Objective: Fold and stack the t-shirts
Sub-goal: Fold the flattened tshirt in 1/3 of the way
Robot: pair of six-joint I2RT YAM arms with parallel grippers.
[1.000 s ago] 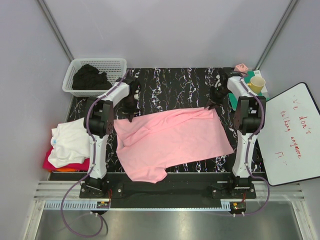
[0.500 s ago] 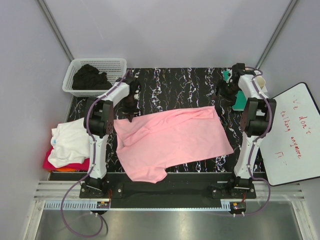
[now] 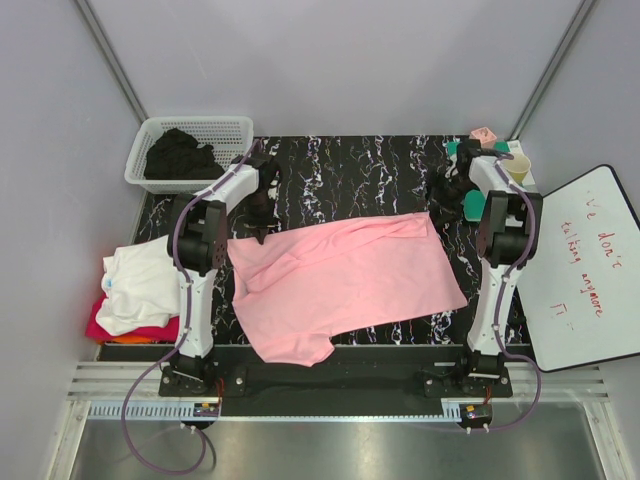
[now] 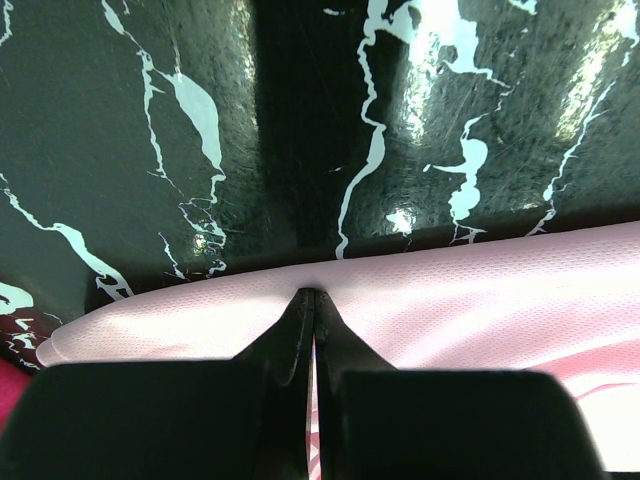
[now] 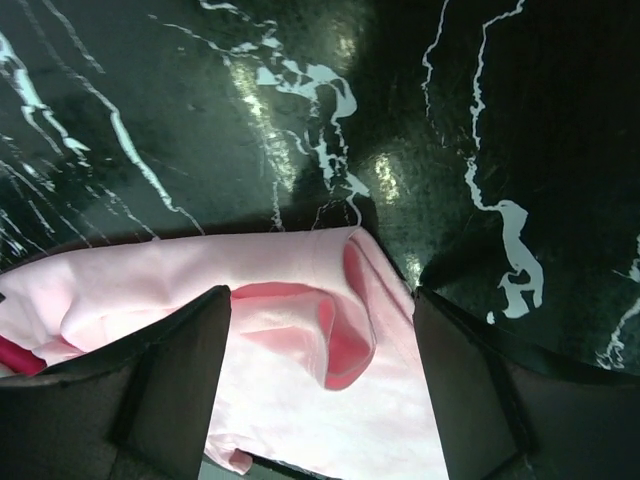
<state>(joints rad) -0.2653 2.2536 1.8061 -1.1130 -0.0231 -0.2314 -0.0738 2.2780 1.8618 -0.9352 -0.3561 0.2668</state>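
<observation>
Pink t-shirt is lying spread flat, nearward and right of the white basket, long axis running arm to arm. My left pincer is clamping its basket-side far edge; my right pincer is hovering wide open and empty over the opposite far corner.

Light pink t-shirt lies spread open, creased, at centre. White t-shirt sits folded atop magenta-red t-shirt, far left.
</observation>
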